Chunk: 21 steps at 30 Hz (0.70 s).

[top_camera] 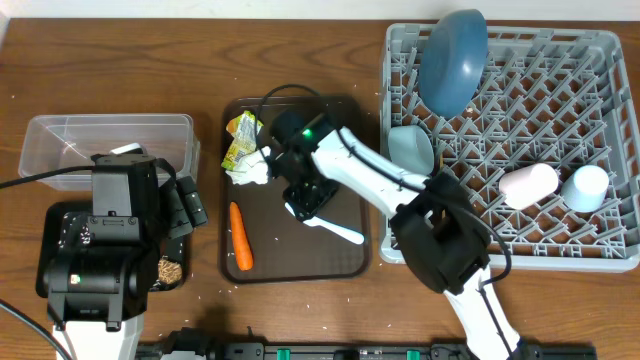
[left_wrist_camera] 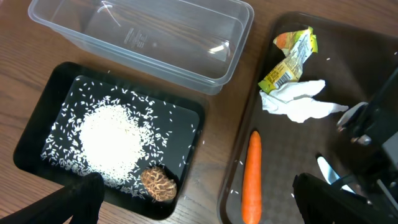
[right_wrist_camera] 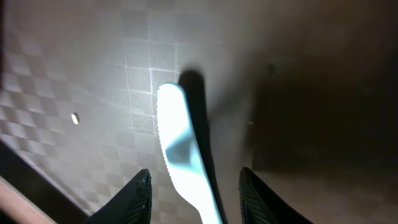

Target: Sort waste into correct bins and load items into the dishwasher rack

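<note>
- While the right gripper [top_camera: 305,197] hangs low over the middle of the dark brown rectangular serving tray [top_camera: 290,257], the overhead view shows the white flat plastic utensil [top_camera: 338,232] lying on that tray just beneath it. An off-centre closing could skid the utensil across the tray's floor instead of lifting it.
- The small orange carrot [top_camera: 239,237] lies along the tray's left side. The yellow-green printed wrapper [top_camera: 241,140] and the crumpled white tissue [top_camera: 256,168] sit touching each other at its far left corner, where a sweeping arm could scatter them.
- The large grey gridded plastic dishwasher rack [top_camera: 392,90] stands just right of the tray, so a carried utensil might catch its near wall.
- In the left wrist view, the left gripper [left_wrist_camera: 199,186] stands wide apart and empty over the table just left of the tray.
- It is beside the shallow black rectangular bin [left_wrist_camera: 34,134], with the clear rectangular plastic box [left_wrist_camera: 236,43] beyond. The black-and-white right arm [left_wrist_camera: 379,143] crowds the tray's right half, so a reach for the carrot risks a collision.
- In the right wrist view, the right jaws are parted, and the fingers [right_wrist_camera: 137,196] flank the utensil without touching it. It lies flat on the tray, so the pads may pinch only an edge and let it twist free.
</note>
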Each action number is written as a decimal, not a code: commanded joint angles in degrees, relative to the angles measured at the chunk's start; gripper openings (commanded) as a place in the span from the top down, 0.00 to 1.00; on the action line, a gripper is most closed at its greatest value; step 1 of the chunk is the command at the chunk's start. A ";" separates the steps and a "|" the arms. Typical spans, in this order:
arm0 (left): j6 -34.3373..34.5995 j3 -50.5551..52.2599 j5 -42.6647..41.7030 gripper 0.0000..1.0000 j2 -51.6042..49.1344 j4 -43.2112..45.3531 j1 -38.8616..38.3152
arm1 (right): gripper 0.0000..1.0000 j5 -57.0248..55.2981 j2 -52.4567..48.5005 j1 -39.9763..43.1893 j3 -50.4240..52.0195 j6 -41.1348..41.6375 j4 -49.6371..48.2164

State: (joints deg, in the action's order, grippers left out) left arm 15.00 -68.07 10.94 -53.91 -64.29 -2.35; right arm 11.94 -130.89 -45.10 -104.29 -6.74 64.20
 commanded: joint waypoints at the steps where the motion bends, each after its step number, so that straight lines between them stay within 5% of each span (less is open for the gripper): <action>1: 0.26 -0.79 0.94 0.02 0.00 -0.15 0.09 | 0.60 -7.96 -1.92 -4.07 0.13 -2.80 -0.11; 5: 0.26 -0.79 0.92 0.02 0.00 -0.15 0.09 | 0.60 -14.27 -3.21 -7.72 0.13 -2.58 -0.24; 9: 0.26 -0.79 0.94 0.02 0.00 -0.15 0.09 | 0.76 -16.72 -4.94 -9.11 0.13 -1.03 -0.48; 12: 0.26 -0.79 0.94 0.02 0.00 -0.15 0.09 | 0.99 -17.68 -5.05 -8.81 0.13 0.68 -0.55; 21: 0.26 -0.79 0.92 0.02 0.00 -0.15 0.09 | 0.99 -18.62 -4.94 -8.17 -0.79 2.47 0.20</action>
State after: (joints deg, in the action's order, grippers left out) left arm 15.00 -68.07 10.94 -53.91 -64.27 -2.35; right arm -4.95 -133.16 -53.82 -105.47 -5.52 64.36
